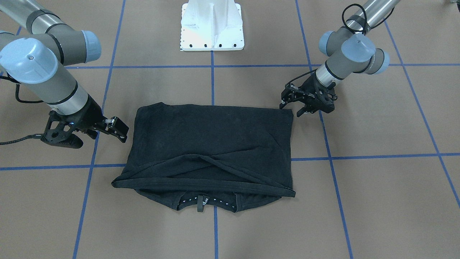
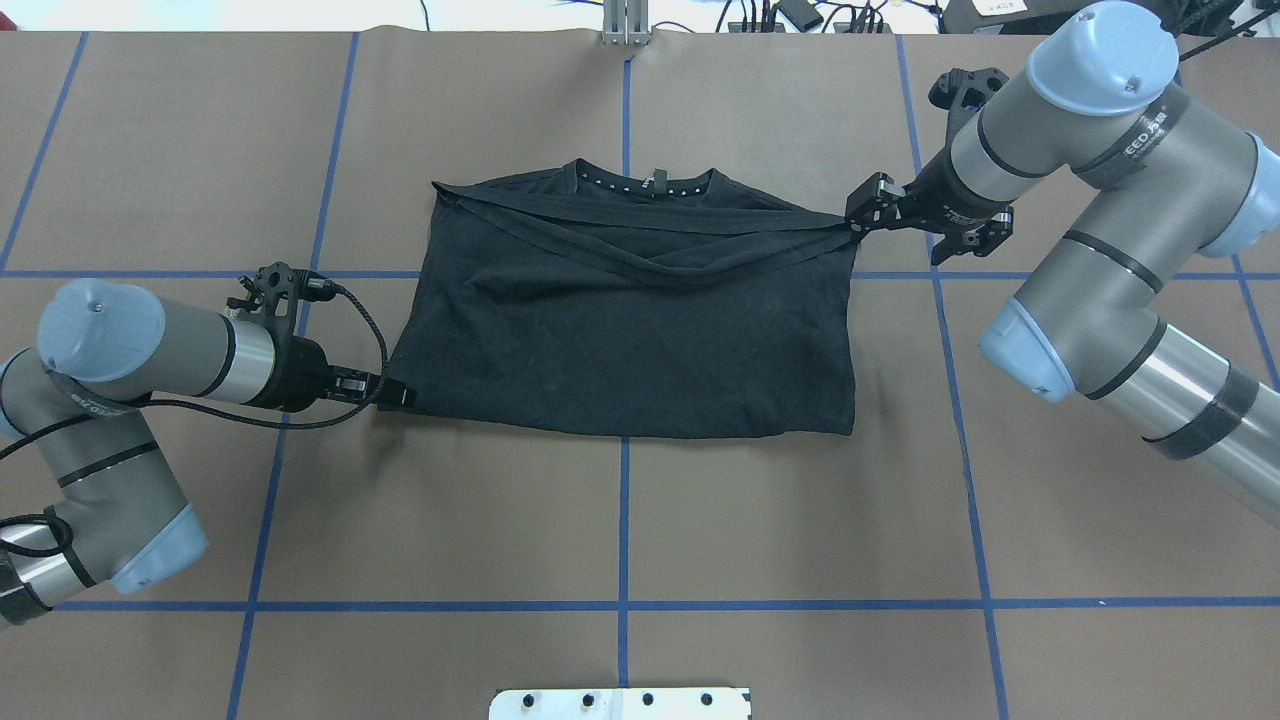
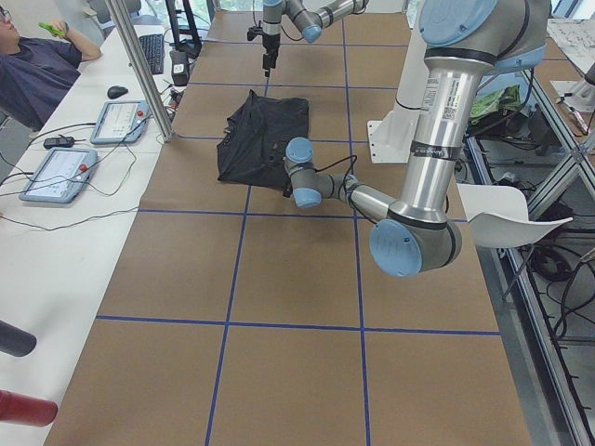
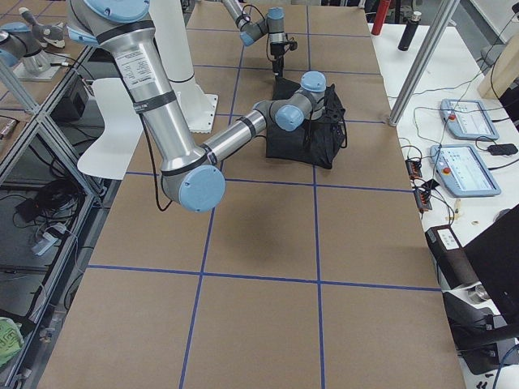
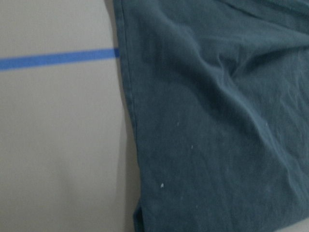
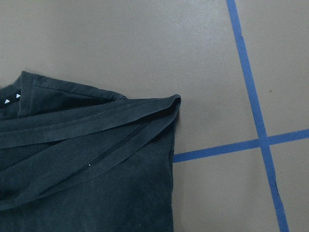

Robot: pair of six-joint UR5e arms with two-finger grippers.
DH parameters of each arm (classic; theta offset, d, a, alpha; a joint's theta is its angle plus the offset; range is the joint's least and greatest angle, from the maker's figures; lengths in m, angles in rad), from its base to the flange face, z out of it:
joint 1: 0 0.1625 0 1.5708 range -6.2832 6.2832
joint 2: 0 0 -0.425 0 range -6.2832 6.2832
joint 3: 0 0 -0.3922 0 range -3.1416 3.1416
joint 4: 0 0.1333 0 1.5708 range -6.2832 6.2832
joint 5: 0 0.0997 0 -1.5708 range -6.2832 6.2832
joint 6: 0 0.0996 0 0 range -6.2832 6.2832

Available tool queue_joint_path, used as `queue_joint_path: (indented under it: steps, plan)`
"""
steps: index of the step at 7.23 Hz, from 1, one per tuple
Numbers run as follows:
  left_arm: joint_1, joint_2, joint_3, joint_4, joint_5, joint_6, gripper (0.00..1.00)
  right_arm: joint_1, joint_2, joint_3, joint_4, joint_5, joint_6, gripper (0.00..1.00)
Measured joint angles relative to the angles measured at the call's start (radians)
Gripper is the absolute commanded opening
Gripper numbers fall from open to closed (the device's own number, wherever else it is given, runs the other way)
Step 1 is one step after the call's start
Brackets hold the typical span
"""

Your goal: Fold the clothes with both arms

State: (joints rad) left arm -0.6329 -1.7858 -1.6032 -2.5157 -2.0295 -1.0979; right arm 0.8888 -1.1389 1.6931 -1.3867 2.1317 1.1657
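Note:
The black T-shirt (image 1: pixel 215 136) (image 2: pixel 640 340) lies flat on the brown table, folded into a wide rectangle. Its hem bands cross just short of the collar (image 2: pixel 645 182), which points away from the robot. No logo shows. My left gripper (image 1: pixel 290 109) (image 2: pixel 398 394) sits low at the shirt's near left corner, fingers apart, holding nothing. My right gripper (image 1: pixel 120 131) (image 2: pixel 862 213) hovers by the far right corner, where the hem bands end, and is open and empty. The left wrist view shows only the shirt's edge (image 5: pixel 130 121); the right wrist view shows only the folded corner (image 6: pixel 169 104).
The white pedestal base (image 1: pixel 212 25) (image 2: pixel 620 703) stands at the robot's side of the table. Blue tape lines (image 2: pixel 624 520) grid the brown surface. A person (image 3: pixel 28 65) sits at a side bench with tablets (image 3: pixel 56 172). Cables and gear line the far edge (image 2: pixel 800 15).

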Motion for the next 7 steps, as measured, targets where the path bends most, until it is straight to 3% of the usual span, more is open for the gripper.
queue_joint_path:
  steps: [1, 3, 4, 7]
  plan:
    - [0.003, -0.002, 0.003, -0.003, 0.000, -0.011, 0.42, 0.000, -0.002, 0.002, 0.000, 0.000, 0.000, 1.00]
    - [0.004, -0.005, 0.006, -0.004, -0.001, -0.016, 0.26, -0.001, -0.005, 0.003, 0.000, 0.001, 0.000, 1.00]
    - [0.004, -0.005, 0.007, -0.004, -0.001, -0.017, 0.01, -0.001, -0.006, 0.003, 0.000, 0.000, 0.000, 1.00]
    - [0.001, 0.004, -0.005, -0.002, -0.004, -0.015, 0.00, -0.003, -0.011, 0.006, 0.000, 0.000, 0.000, 1.00]
